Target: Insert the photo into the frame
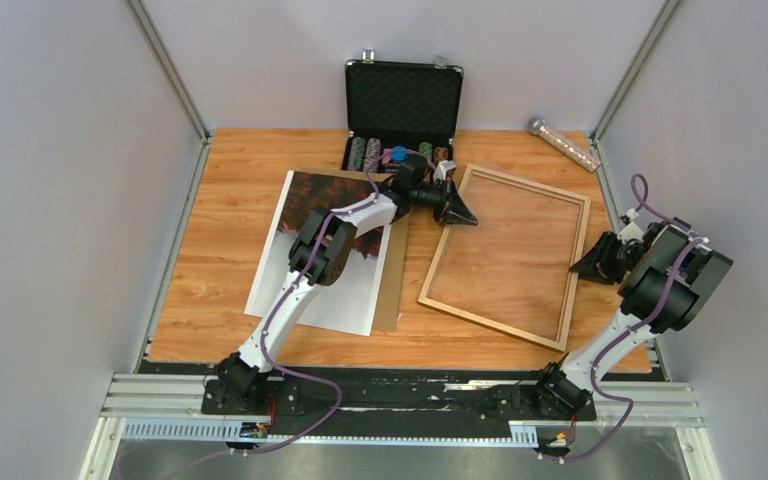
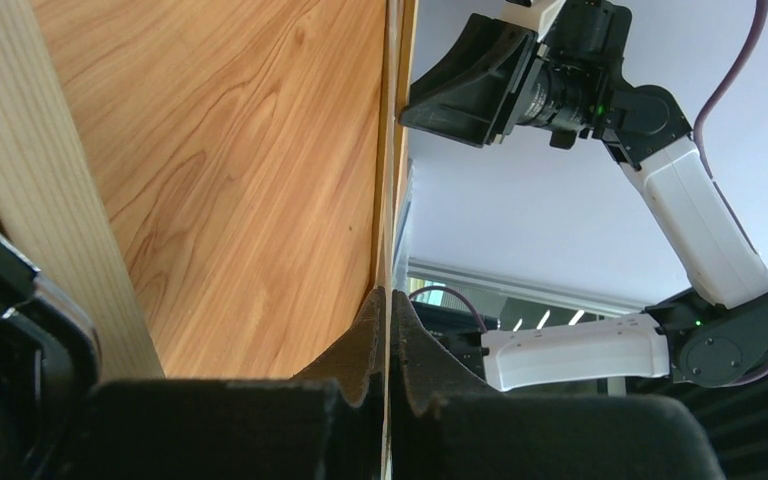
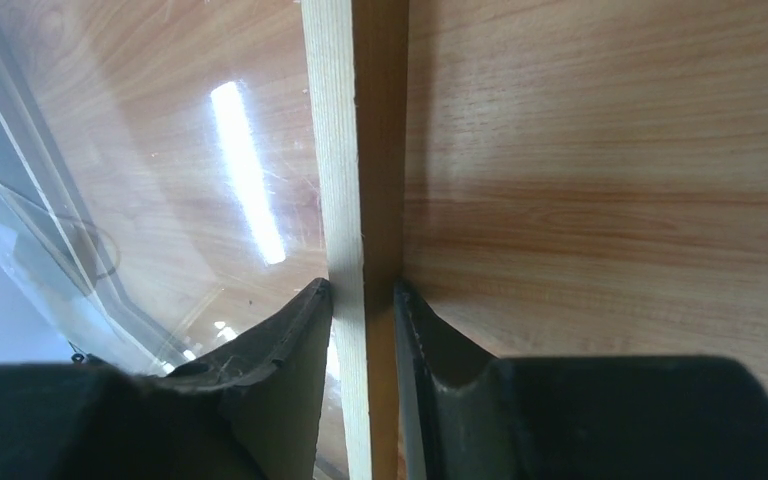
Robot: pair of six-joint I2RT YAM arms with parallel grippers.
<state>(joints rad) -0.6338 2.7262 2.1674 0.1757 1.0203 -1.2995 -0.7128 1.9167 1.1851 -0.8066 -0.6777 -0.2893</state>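
- Photo (image 1: 345, 285) lies face up on the left half of the table (image 1: 230, 200). It rests on a brown board (image 1: 396, 285) that shows along its right edge, and the left arm (image 1: 320, 250) crosses above it.
- Frame (image 1: 490, 322) lies flat and skewed on the right half, with the table grain showing through its pane. Its near-left corner is just beside the board, with a narrow gap between them.
- Left end effector (image 1: 457, 208) is clenched, its tips over the pane just inside the frame's left rail. Whether they pinch anything cannot be told.
- Right end effector (image 1: 590, 265) is grasping the frame's right rail, one finger on each side, close to the table's right edge.
- Bare table lies left of the photo and along the near edge.
- A black case (image 1: 403, 100) stands open at the back, just beyond the frame's far corner, with rows of chips (image 1: 372, 152) in its tray.
- A clear tube (image 1: 563, 143) lies in the far-right corner.
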